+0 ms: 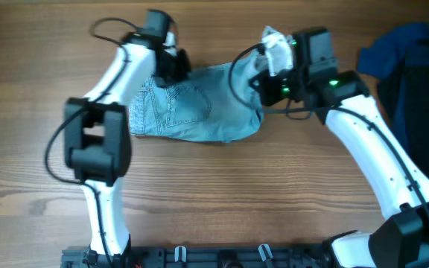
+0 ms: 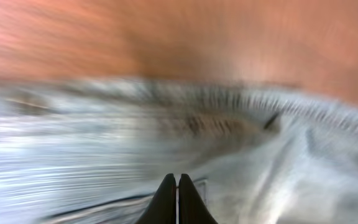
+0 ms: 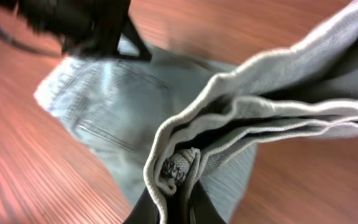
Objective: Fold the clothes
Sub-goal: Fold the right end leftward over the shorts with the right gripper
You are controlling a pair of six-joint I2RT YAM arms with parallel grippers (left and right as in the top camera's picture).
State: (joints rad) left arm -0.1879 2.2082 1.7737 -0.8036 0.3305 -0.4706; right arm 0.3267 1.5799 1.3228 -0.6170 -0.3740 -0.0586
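The light blue denim shorts (image 1: 192, 108) lie on the wooden table, back pocket up. My right gripper (image 1: 270, 71) is shut on a bunched hem of the shorts (image 3: 185, 165) and holds that end lifted above the table at the shorts' right side. My left gripper (image 1: 171, 63) sits at the shorts' far edge near the waistband. In the blurred left wrist view its fingers (image 2: 178, 186) are pressed together over the denim (image 2: 104, 155); I cannot see cloth between them.
A pile of dark blue garments (image 1: 412, 67) lies at the far right of the table. The wooden tabletop (image 1: 214, 193) stretches in front of the shorts. The left arm's black links (image 3: 79, 25) show beyond the shorts in the right wrist view.
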